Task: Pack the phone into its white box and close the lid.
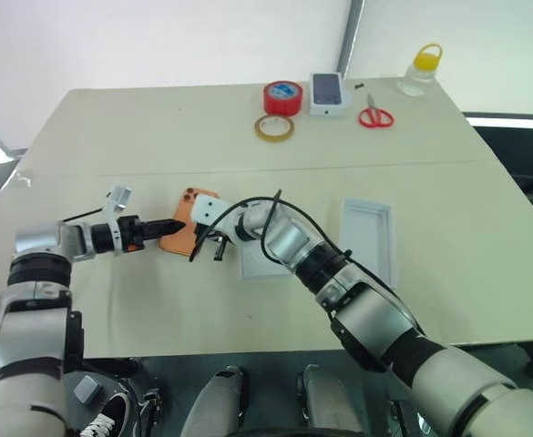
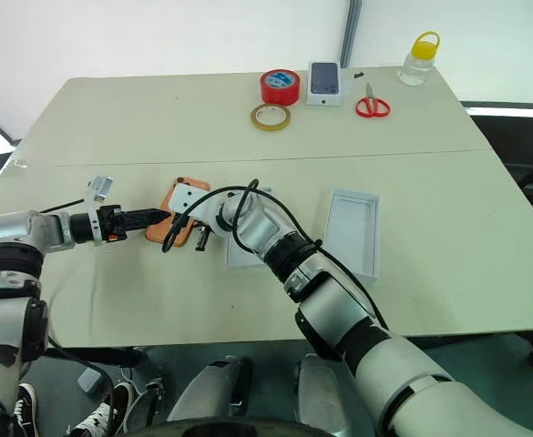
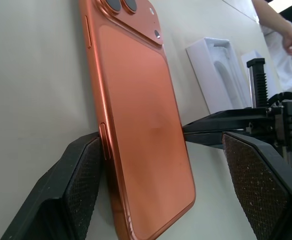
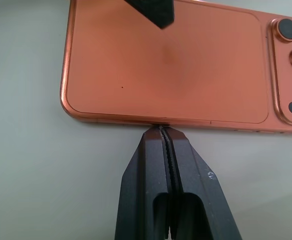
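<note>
**Two grippers at one orange phone**

We see the left gripper [image 3: 155, 195] with its two fingers spread wide, one pad against the phone [image 3: 136, 115] at its long edge, the other pad clear of it. Our right gripper [image 4: 166, 131] has its two fingers pressed together, tips touching the phone's opposite long edge. The one phone lies flat on the table [image 1: 157, 137], back up, lenses away from us. Just beside it sits the white box [image 1: 257, 262], partly behind the right arm; the lid [image 1: 368, 237] lies farther right. At the far edge we count two tape rolls, one red [image 1: 282, 96] and one yellowish [image 1: 274, 127], one small printed box [image 1: 328, 93], one pair of scissors [image 1: 374, 116], one bottle [image 1: 420, 71]
</note>
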Robot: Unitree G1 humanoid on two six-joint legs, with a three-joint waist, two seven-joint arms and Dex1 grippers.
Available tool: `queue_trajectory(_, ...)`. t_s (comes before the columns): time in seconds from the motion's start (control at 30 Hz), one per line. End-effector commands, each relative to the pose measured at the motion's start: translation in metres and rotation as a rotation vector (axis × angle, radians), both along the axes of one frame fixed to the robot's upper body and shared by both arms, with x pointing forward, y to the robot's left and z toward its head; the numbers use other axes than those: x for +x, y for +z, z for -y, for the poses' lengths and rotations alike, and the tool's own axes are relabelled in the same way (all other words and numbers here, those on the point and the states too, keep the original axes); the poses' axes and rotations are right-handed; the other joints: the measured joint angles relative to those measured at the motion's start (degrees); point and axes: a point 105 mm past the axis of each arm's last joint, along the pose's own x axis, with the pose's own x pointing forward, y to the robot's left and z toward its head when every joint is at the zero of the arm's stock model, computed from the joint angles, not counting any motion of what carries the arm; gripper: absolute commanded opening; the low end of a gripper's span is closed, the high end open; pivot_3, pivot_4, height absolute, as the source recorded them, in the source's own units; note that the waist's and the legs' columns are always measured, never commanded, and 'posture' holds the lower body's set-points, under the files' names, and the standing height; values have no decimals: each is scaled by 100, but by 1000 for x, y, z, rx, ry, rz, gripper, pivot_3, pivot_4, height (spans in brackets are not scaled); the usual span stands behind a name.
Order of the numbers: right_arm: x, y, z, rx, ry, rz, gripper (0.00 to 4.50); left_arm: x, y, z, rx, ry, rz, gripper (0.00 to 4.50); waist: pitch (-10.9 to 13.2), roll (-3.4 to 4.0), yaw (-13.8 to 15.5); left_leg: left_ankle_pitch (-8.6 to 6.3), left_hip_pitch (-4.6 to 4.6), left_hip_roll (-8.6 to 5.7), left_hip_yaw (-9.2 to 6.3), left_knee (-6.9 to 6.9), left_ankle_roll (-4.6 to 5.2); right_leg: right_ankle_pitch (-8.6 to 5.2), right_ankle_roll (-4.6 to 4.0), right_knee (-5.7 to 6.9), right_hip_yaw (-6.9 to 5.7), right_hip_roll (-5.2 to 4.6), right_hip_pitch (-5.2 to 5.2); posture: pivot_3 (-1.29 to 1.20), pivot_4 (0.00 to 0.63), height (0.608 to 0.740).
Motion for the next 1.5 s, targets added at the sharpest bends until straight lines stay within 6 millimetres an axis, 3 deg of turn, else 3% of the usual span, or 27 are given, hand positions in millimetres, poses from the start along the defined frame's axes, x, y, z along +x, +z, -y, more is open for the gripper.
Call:
queue_trajectory(0.03,-7,10,-11,29,57,33,45,-16,-45,17,31,-40,-181,3874,-11,7,1,0,0,0,-2,0,0,0,0,0,0,0,1,0,150,740)
queue_trajectory(0.23,-6,8,-8,16,55,41,45,-13,-44,12,35,-16,-168,3874,-39,20,0,0,1,-1,-5,0,0,-1,1,0,0,0,2,0,150,740)
queue_trajectory(0.33,-4,9,-6,15,50,44,0,-14,-45,6,14,17,-173,3037,-42,19,-16,0,1,-1,-6,0,1,-1,1,0,0,1,2,0,150,740)
queue_trajectory(0.43,-5,7,-5,9,53,38,0,-13,-45,5,4,33,-175,1607,-43,18,-22,0,0,-1,-6,-1,1,-1,2,2,0,1,-1,0,150,740)
queue_trajectory(0.77,-4,7,-2,10,45,42,0,-16,-48,4,-32,56,-193,1607,-45,18,-18,-1,1,0,-7,1,1,-2,2,2,0,1,0,0,150,740)
queue_trajectory(0.87,-4,6,-2,8,43,42,0,-16,-47,5,-54,66,-195,381,-55,16,-16,0,1,0,-9,1,1,-2,2,3,0,1,1,0,150,740)
queue_trajectory(0.93,-4,7,-2,9,46,45,0,-16,-46,6,-80,71,-200,6,-67,13,-28,-3,7,0,-11,-1,5,-2,2,3,-1,2,8,0,150,740)
queue_trajectory(1.13,-8,24,-6,108,60,17,0,-17,-39,8,-173,83,-205,6,-66,13,-35,-14,7,2,-10,0,24,-3,2,3,1,2,5,0,150,740)
queue_trajectory(1.33,-7,73,-2,436,66,113,0,-12,-17,-6,-334,183,-133,6,-64,11,-54,-14,-4,6,-11,-1,24,-3,2,3,2,-2,-7,0,150,740)
queue_trajectory(1.5,-4,82,11,518,64,115,0,-31,-15,-5,-422,168,-175,6,-65,11,-162,-14,-2,9,-11,-3,24,-3,2,5,4,-2,-5,0,150,740)
